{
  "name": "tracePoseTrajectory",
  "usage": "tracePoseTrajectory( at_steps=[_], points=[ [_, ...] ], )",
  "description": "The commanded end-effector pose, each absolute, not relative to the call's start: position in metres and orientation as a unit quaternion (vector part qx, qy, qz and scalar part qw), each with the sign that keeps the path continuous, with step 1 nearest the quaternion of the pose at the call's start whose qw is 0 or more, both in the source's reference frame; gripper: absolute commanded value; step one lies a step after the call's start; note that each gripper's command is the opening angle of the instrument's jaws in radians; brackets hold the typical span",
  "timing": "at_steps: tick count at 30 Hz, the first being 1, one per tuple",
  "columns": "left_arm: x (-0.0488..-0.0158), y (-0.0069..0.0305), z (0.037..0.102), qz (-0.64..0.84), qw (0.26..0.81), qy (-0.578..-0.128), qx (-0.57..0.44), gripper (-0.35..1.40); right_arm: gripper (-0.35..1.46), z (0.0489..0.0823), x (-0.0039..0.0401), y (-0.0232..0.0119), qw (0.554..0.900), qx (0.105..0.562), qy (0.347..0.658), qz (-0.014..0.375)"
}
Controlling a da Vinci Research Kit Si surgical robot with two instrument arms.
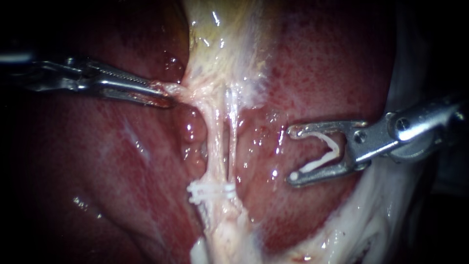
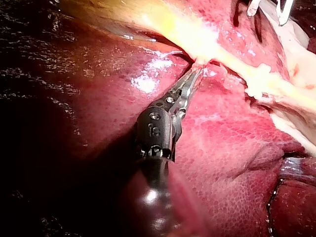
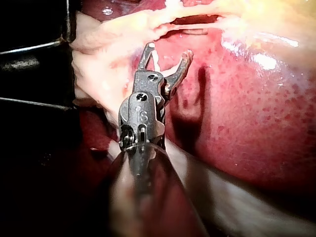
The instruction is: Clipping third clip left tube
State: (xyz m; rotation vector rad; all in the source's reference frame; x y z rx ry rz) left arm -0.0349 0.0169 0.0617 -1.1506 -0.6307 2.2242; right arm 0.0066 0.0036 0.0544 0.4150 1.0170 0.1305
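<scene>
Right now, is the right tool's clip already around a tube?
No, the right tool holds its open clip over the liver, clear of the tubes.

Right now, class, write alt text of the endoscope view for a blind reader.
My right instrument holds a white V-shaped clip in its steel jaws, short of two pale tubes over red liver; my left instrument grips pale tissue.

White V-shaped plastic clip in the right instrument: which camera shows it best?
Endoscope view: the white V-shaped plastic clip shows whole, side-on. The right wrist view catches only a sliver; the left wrist view, nothing clear.
</scene>
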Motion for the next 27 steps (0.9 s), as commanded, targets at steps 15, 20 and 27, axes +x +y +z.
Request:
tracePoseTrajectory(
  at_steps=[15,20,27],
  points=[
    [-0.0290,0.0222,0.0536,0.823,0.286,-0.206,-0.446,-0.35,0.50,0.0542,0.0070,0.0035,0.851,0.197,0.483,0.062],
    [-0.0291,0.0219,0.0538,0.823,0.288,-0.203,-0.446,-0.35,0.50,0.0539,0.0087,0.0034,0.850,0.199,0.483,0.059],
    [-0.0294,0.0218,0.0539,0.823,0.288,-0.202,-0.445,-0.35,0.50,0.0545,0.0135,0.0033,0.830,0.243,0.490,0.109]
  ],
)
